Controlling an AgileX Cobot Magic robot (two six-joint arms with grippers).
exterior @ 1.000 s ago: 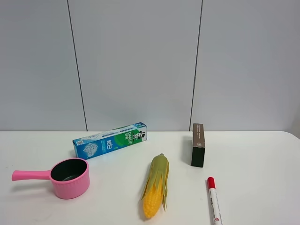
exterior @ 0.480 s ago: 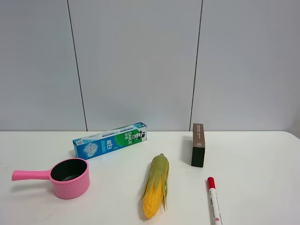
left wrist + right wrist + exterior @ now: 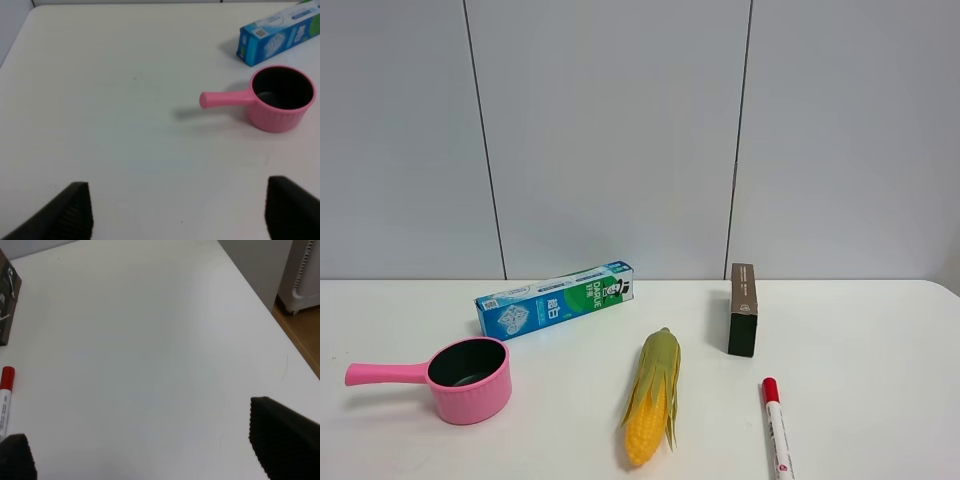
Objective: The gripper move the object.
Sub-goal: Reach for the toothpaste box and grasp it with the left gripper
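While neither arm shows in the high view, both wrist views put the claws well back from the goods

White tabletop (image 3: pixel 880 330): wide, bare along its right side. Long slim blue-and-green toothpaste carton (image 3: pixel 555 300): lies lengthwise toward the rear left, angled, untouched, well apart from both claws. Yellow corn cob with green husk (image 3: pixel 653 408): centre front. Pink plastic saucepan with dark inside (image 3: pixel 470 380): just in front of the carton's left end, handle pointing left. Dark brown-green box (image 3: pixel 743 310): on edge, right of centre. Red-capped white marker (image 3: pixel 778 430): front right.

Jaws of the left gripper (image 3: pixel 180 212) are spread wide, nothing between them; those of the right gripper (image 3: pixel 150 450) likewise, empty.

Risks, as I judge them: the saucepan sits close to the carton's end, so a low approach from the left could clip its rim or handle. A grip near one end of so long a carton may let it swivel or droop.

Hidden: only fingertip corners of each claw show. The marker's lower end and, in the left wrist view, the carton's far end run off frame. Small lettering is unreadable
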